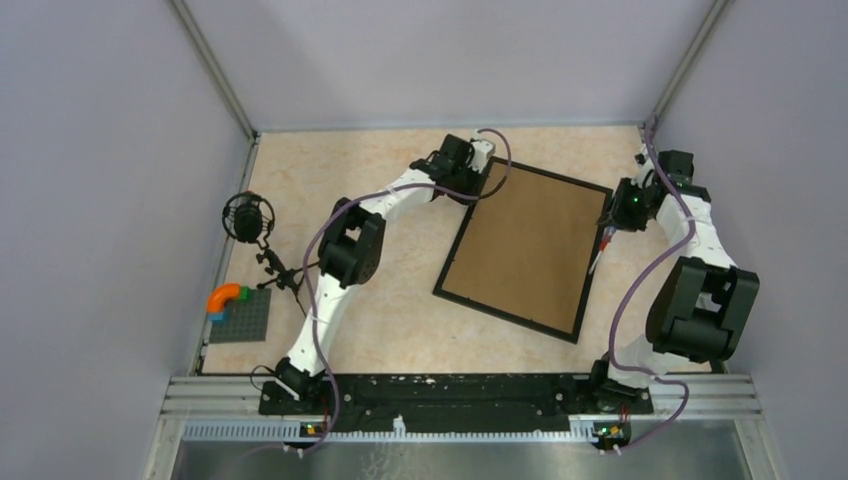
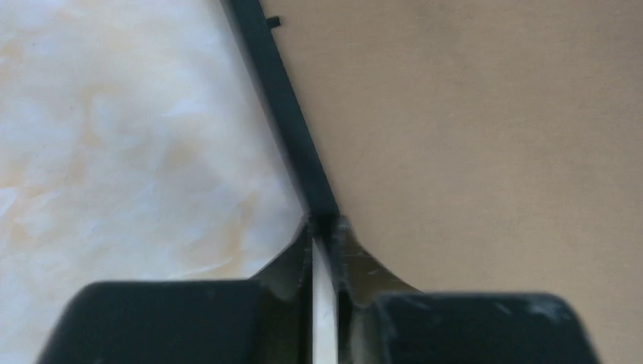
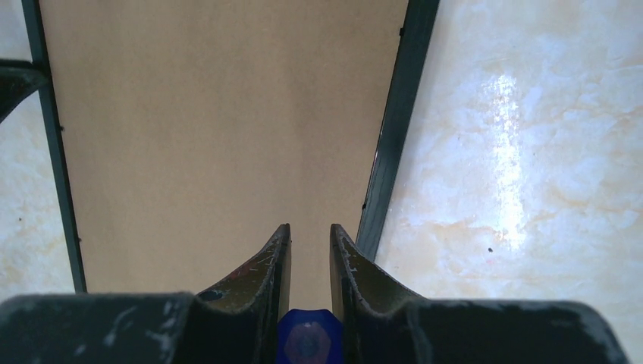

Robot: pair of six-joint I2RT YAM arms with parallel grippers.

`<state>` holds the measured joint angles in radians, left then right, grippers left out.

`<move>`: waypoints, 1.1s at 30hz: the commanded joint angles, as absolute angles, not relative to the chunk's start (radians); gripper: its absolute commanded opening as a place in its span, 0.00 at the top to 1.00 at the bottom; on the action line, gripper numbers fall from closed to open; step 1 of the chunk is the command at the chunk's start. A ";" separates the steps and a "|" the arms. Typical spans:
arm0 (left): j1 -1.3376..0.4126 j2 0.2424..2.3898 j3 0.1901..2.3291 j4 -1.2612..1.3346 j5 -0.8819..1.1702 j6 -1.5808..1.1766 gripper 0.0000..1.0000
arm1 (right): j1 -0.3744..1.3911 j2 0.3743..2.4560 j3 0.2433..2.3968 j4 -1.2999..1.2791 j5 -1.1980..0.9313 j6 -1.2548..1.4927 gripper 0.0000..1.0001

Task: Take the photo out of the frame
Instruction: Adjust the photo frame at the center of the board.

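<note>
The frame (image 1: pixel 461 235) lies face down on the table, its brown board back (image 1: pixel 525 250) up. The photo is hidden under it. My left gripper (image 1: pixel 478 185) is at the frame's far left corner. In the left wrist view my left gripper (image 2: pixel 324 224) is shut on the black frame edge (image 2: pixel 284 98), with a white strip between the fingers. My right gripper (image 1: pixel 608 225) is over the frame's right edge (image 3: pixel 394 121). Its jaws (image 3: pixel 309 231) are nearly closed on a blue-ended tool (image 3: pixel 306 337), whose thin white-and-red shaft (image 1: pixel 598 252) points along that edge.
A black round device on a small stand (image 1: pixel 248 216) sits at the left. A grey baseplate (image 1: pixel 240 318) with an orange curved piece (image 1: pixel 225 295) lies in front of it. Walls close in the table on three sides.
</note>
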<state>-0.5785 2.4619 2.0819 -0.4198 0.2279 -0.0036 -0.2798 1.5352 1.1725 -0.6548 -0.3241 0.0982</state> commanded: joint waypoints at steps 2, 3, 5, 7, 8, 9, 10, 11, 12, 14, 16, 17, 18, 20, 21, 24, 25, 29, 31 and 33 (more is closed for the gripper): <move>-0.561 2.428 1.923 -0.652 0.018 0.018 0.99 | -0.299 1.604 1.245 -0.623 -0.337 0.130 1.00; -0.555 2.409 1.885 -0.653 0.015 0.009 1.00 | -0.298 1.619 1.255 -0.630 -0.337 0.126 1.00; -0.543 2.371 1.812 -0.663 0.009 -0.027 1.00 | -0.299 1.649 1.272 -0.635 -0.342 0.123 1.00; -0.520 2.341 1.748 -0.682 0.022 -0.066 1.00 | -0.299 1.674 1.288 -0.625 -0.360 0.128 1.00; -0.505 2.324 1.728 -0.692 0.055 -0.084 1.00 | -0.298 1.687 1.302 -0.629 -0.365 0.127 1.00; -0.493 2.294 1.691 -0.670 0.100 -0.086 1.00 | -0.299 1.701 1.326 -0.644 -0.360 0.121 1.00; -0.485 2.245 1.646 -0.622 0.129 -0.083 0.98 | -0.301 1.708 1.350 -0.662 -0.338 0.111 1.00; -0.482 2.196 1.600 -0.566 0.149 -0.072 0.89 | -0.307 1.706 1.363 -0.672 -0.314 0.098 1.00; -0.483 2.153 1.564 -0.512 0.189 -0.051 0.78 | -0.323 1.700 1.375 -0.676 -0.287 0.088 1.00; -0.482 2.102 1.542 -0.458 0.249 -0.018 0.62 | -0.352 1.680 1.388 -0.666 -0.220 0.055 1.00; -0.484 2.090 1.577 -0.449 0.309 0.026 0.53 | -0.362 1.657 1.389 -0.640 -0.151 -0.021 1.00; -0.486 2.094 1.598 -0.447 0.309 0.039 0.52 | -0.362 1.650 1.388 -0.621 -0.110 -0.055 1.00; -0.485 2.102 1.619 -0.447 0.318 0.043 0.51 | -0.362 1.647 1.387 -0.596 -0.081 -0.084 1.00; -0.485 2.125 1.663 -0.459 0.343 0.060 0.50 | -0.362 1.675 1.403 -0.577 -0.068 -0.130 1.00; -0.484 2.139 1.685 -0.465 0.363 0.071 0.50 | -0.362 1.712 1.431 -0.602 -0.077 -0.139 1.00; -0.483 2.191 1.755 -0.494 0.418 0.080 0.49 | -0.362 1.856 1.551 -0.716 -0.118 -0.136 1.00; -0.484 2.201 1.765 -0.489 0.428 0.078 0.49 | -0.363 1.897 1.589 -0.744 -0.141 -0.138 1.00; -0.484 2.248 1.822 -0.498 0.451 0.063 0.48 | -0.362 2.040 1.685 -0.849 -0.212 -0.130 1.00; -0.484 2.251 1.828 -0.498 0.450 0.057 0.48 | -0.360 2.093 1.713 -0.889 -0.239 -0.130 1.00; -0.483 2.246 1.817 -0.488 0.446 0.050 0.48 | -0.355 2.123 1.713 -0.901 -0.264 -0.129 1.00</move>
